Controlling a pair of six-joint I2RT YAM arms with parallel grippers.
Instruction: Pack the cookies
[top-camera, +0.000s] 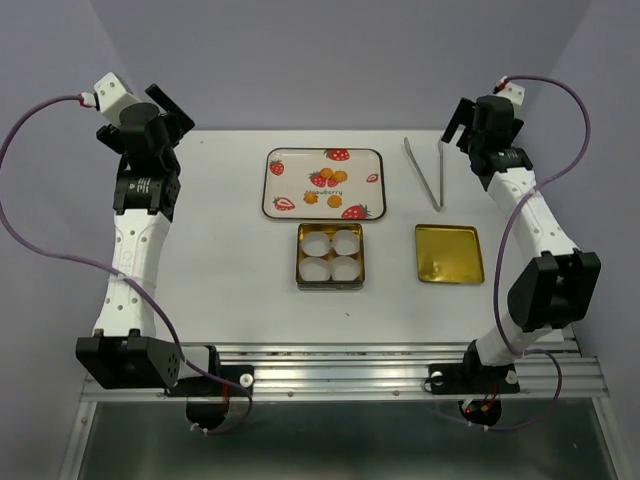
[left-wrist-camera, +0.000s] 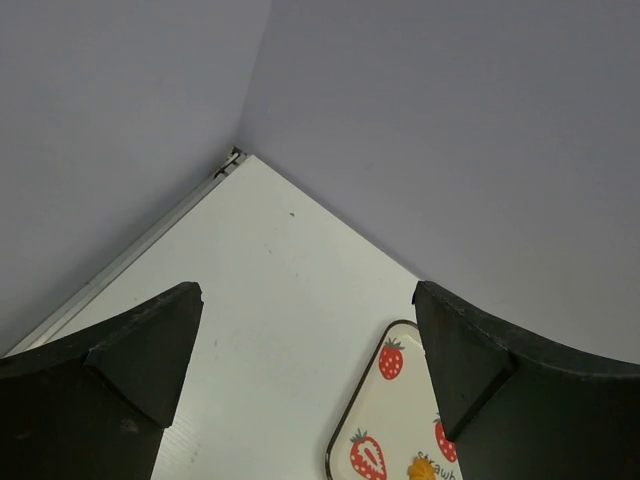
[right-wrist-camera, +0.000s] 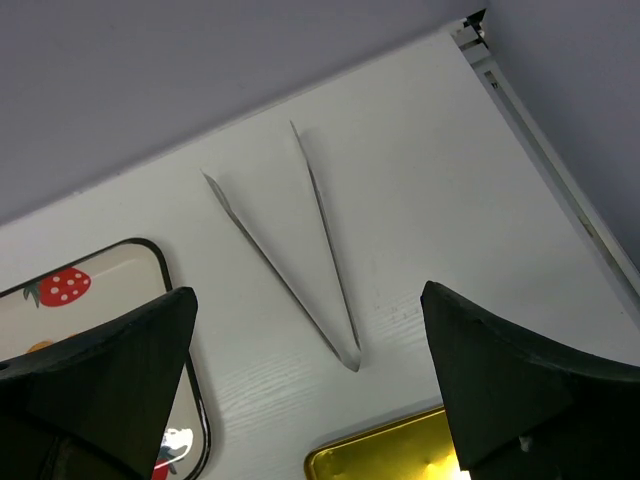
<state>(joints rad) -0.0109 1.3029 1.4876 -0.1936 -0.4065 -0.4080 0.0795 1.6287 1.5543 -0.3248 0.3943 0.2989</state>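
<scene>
Packing has not begun, judging by how things lie. The cookies (top-camera: 327, 180) sit in a small cluster on the strawberry-printed tray (top-camera: 300, 162), which lies just behind the tin (top-camera: 330, 288). None of them is in the tin. The tin stands open at the middle of the counter (top-camera: 220, 250), with four white paper cups (top-camera: 316, 243) inside, all empty. Its gold lid (top-camera: 449, 253) lies flat to the right of the tin and apart from it. A pair of metal tongs (top-camera: 425, 172) rests behind the lid, to the right of and behind the tin.

Both arms are held high at the far corners, well away from the tin. The left tool (left-wrist-camera: 305, 300) has its fingers wide apart with nothing between them. It looks down on bare counter and a corner of the tray. The right tool (right-wrist-camera: 308, 295) is likewise spread and holds nothing, and it hangs above the tongs.

The step in hand looks like the opening reach. The right arm seems best placed to come down on the tongs, gripping them near the joined end so the tips can pinch. A cookie can then be lifted from the tray and set into one cup, which calls for a light squeeze because the biscuits are small and likely brittle.
</scene>
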